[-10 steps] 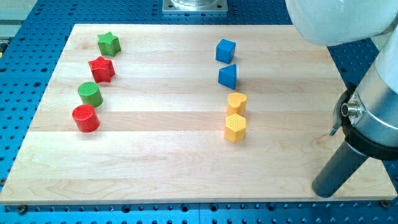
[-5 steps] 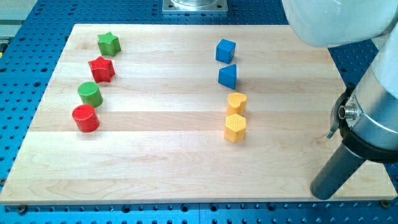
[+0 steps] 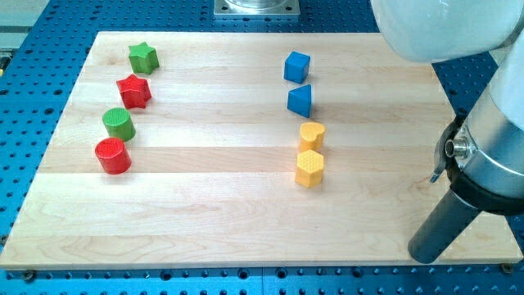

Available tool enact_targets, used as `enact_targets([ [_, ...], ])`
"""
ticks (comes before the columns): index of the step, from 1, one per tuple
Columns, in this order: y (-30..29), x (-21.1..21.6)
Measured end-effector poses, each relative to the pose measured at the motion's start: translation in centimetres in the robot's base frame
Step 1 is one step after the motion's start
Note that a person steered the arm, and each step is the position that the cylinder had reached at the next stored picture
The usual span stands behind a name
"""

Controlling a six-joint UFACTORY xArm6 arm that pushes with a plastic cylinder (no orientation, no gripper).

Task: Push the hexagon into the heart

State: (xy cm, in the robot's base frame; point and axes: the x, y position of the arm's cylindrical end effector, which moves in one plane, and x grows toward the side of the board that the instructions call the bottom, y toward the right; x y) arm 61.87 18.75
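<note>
Yellow hexagon [image 3: 309, 168] sits right of the board's middle, directly below the yellow heart [image 3: 312, 134] in the view; the two look touching or just about, heart toward the view's top, hexagon toward the bottom. Can't tell for sure if there's a sliver of gap.

My tip [image 3: 426, 254] is the lower end of the dark rod, down at the board's bottom-right corner, close to the wooden board's [image 3: 221, 213] front edge. No jaws here, just a plain rod: it holds nothing and touches no block. Whether the end actually rests on the wood can't be told.

Hexagon lies well apart from my tip, up and to the view's left of it. Bare wood between them, nothing blocking that stretch.

Above the heart: blue triangle-ish block [image 3: 300, 100], then blue cube [image 3: 297, 66] further toward the view's top; all four form a near-vertical column. The blue pair is apart from the heart.

Far on the view's left, a second column: green star [image 3: 142, 57] at top, red star [image 3: 133, 90] below it, green cylinder [image 3: 118, 124], then red cylinder [image 3: 112, 156] lowest. These are well apart from hexagon and tip.

White arm body [image 3: 442, 29] fills the view's top-right corner. Blue perforated table [image 3: 33, 98] surrounds the board.
</note>
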Motion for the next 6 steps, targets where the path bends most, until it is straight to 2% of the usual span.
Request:
enact_targets([
  [1,-2.5,0.0],
  [2,-12.0,0.0],
  [6,-13.0,-0.1],
])
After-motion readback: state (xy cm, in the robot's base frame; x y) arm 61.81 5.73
